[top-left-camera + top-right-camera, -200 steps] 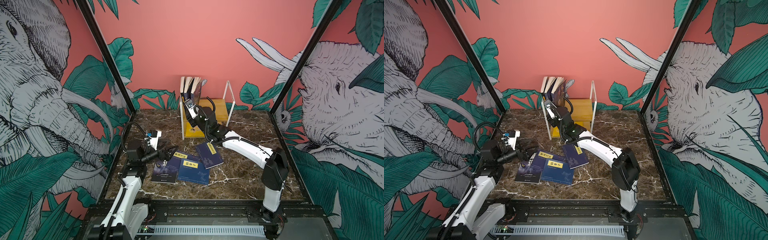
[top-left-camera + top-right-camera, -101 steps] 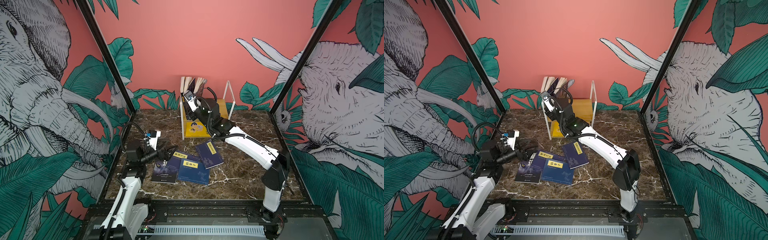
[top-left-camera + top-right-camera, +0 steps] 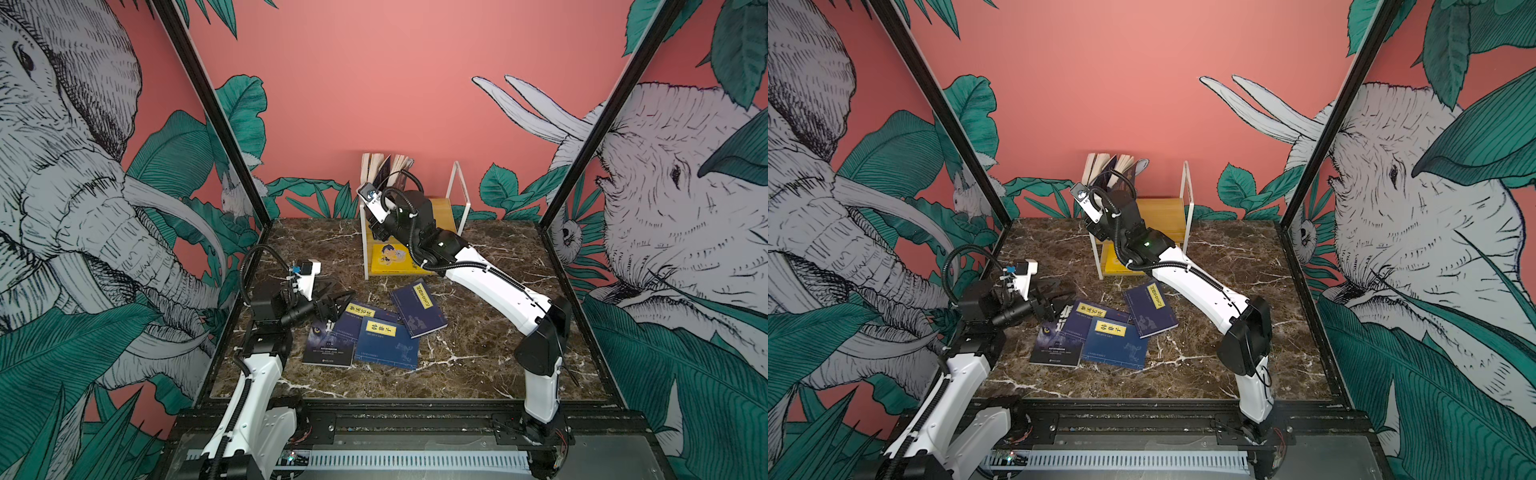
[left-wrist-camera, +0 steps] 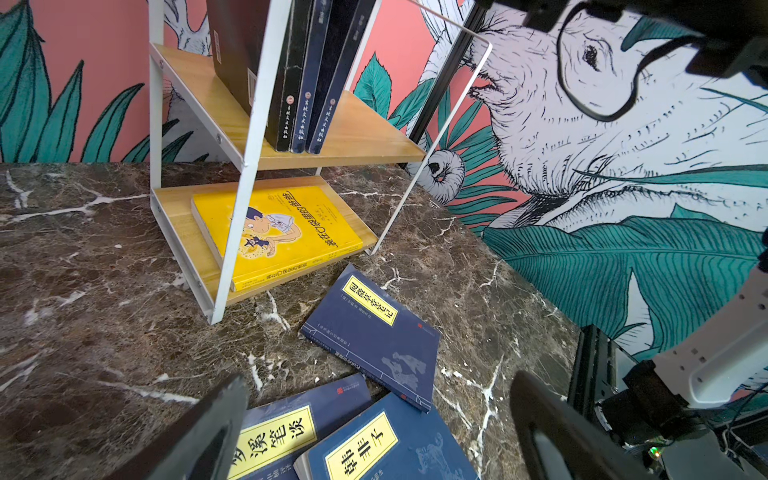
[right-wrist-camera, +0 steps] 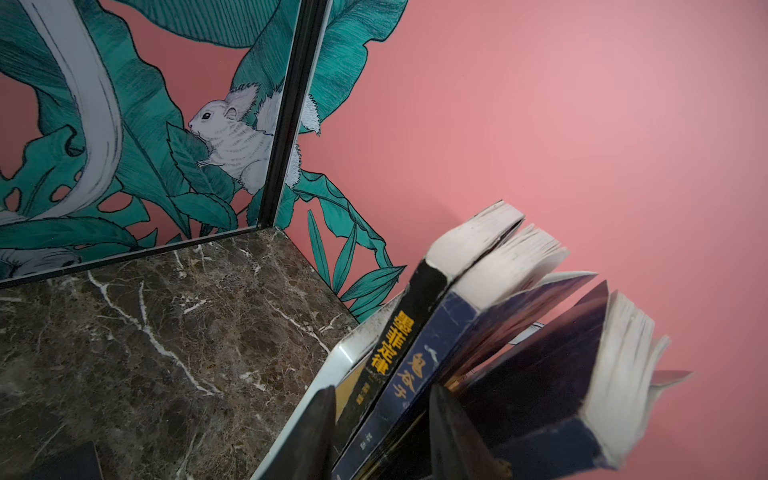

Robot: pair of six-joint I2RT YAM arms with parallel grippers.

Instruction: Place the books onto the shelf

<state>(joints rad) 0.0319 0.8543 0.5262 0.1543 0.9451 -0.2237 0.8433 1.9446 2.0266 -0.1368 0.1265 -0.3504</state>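
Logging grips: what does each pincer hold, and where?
Left pincer: open, empty. Right pincer straddles the spines of the yellow-lettered dark book and a blue book on the shelf; whether it grips cannot be told.

Back wall (image 3: 395,83): plain coral pink, green painted leaves along its foot.
Left panel (image 3: 62,187): grey elephant mural, teal foliage.
Right panel (image 3: 665,208): grey tusked elephant head, teal foliage.
Corner posts (image 3: 212,112): black, slanting.
Tabletop (image 3: 478,365): dark brown marble, white veins.
Front rail (image 3: 415,417): black metal.
Squirrel (image 5: 237,137): white, painted by the left rear post.
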